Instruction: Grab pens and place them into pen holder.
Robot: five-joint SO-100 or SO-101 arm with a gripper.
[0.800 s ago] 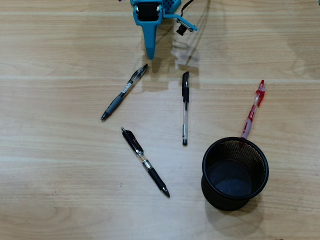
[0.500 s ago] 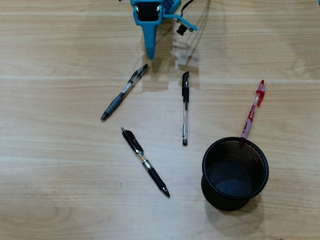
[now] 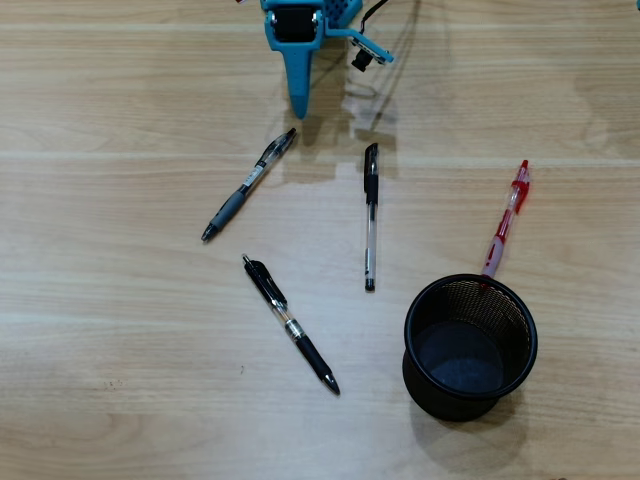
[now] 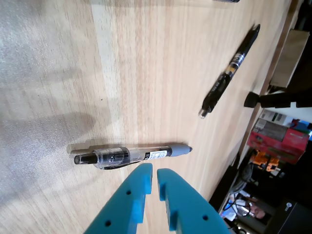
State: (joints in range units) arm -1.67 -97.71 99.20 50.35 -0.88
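In the overhead view my teal gripper (image 3: 298,108) hangs at the top centre, its tip pointing down the table. A grey-grip pen (image 3: 248,185) lies just below it, apart from it. A capped black pen (image 3: 370,215) lies to the right, another black pen (image 3: 290,325) lower down, and a red pen (image 3: 505,218) by the black mesh pen holder (image 3: 470,345). The holder looks empty. In the wrist view my gripper (image 4: 153,168) is shut on nothing, just short of the grey-grip pen (image 4: 131,154). The other black pen (image 4: 229,73) lies farther off.
The wooden table (image 3: 120,350) ends at an edge (image 4: 253,122) on the right of the wrist view, with boxes and clutter (image 4: 278,141) beyond it. A small camera and cable (image 3: 365,50) hang beside the arm.
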